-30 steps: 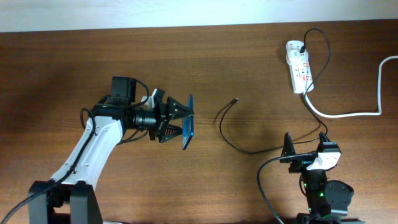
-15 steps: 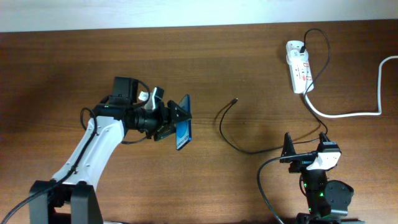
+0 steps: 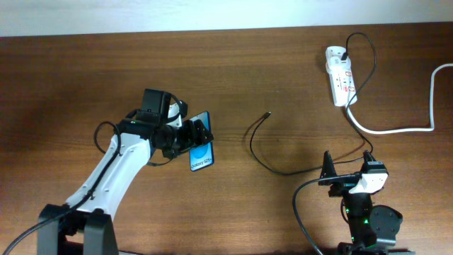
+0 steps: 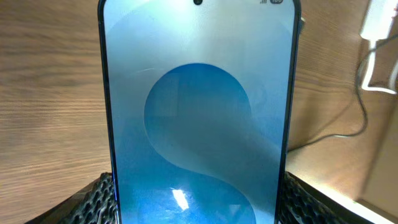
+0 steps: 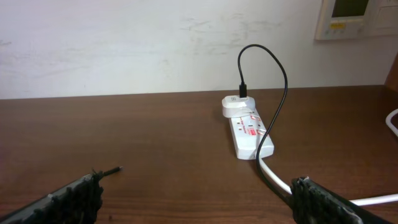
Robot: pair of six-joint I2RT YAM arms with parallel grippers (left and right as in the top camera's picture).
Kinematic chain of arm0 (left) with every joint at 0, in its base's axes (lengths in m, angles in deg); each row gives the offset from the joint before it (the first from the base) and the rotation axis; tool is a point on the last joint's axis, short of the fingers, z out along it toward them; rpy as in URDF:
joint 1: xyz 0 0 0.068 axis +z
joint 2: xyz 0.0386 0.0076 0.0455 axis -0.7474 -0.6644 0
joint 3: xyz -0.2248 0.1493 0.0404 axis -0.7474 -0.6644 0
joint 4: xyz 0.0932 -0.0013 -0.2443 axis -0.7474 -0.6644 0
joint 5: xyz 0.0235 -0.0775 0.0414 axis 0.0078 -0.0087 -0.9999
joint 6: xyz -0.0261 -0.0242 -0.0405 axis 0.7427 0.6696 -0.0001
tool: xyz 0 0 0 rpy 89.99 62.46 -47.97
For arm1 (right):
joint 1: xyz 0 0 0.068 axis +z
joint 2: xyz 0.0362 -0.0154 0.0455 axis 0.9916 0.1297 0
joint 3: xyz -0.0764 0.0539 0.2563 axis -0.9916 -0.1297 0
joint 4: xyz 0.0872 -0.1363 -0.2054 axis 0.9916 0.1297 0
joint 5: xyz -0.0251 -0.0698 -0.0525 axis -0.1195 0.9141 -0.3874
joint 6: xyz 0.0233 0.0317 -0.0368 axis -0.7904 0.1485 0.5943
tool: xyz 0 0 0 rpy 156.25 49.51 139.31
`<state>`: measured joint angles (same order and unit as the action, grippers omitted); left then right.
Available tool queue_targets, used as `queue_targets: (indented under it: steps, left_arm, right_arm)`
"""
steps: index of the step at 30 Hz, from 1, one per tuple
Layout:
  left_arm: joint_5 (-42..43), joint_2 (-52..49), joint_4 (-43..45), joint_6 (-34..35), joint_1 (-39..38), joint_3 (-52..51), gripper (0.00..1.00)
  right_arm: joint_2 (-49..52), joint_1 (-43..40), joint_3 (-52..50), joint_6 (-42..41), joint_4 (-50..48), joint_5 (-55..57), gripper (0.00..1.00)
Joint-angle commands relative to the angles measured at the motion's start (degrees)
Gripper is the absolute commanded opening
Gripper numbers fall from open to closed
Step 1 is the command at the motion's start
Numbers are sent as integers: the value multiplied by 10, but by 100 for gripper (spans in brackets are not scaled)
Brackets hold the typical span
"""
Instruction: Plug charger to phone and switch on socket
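- Overhead: the left gripper [image 3: 190, 137] is clamped on the phone [image 3: 202, 150], at 9 o'clock of the table [image 3: 283, 78] centre. Its long axis runs 12-to-6 with the top leaning slightly to 11. The blue screen faces up, with the white band at the 6 end; its print is too small to read.
- Overhead: the charger [image 3: 250, 142] tip lies free at the phone's 3 o'clock, apart from it. The cable runs round to the socket [image 3: 340, 83] at the table's 1 o'clock, plug end seated at its 12 end. The socket's axis is 12-to-6, and the thick white cord [image 3: 396, 129] leaves toward 3.
- Overhead: the right gripper [image 3: 347, 164] sits at 5 o'clock, jaws spread, holding nothing.
- Left wrist: the phone fills the frame upright, left fingers [image 4: 93, 198] on both long edges. The top icons are unreadable.
- Right wrist: the socket is at 12–1, its red marks unreadable. Brown wood-grain table, white wall [image 5: 124, 43], wall panel [image 5: 349, 17] at 2.
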<state>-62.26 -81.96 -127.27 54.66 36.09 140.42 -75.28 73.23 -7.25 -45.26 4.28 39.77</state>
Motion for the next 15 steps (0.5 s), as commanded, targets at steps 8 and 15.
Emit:
queue_targets:
  steps: [8,15]
  left_arm:
    - [-86,89,-14,-57,-1,18,35]
    - [-129,124,-44,-95,-1,18,36]
  right_arm:
    - [-4,4,-3,-3,4,5,98]
    - [-4,4,-3,-2,4,5,98]
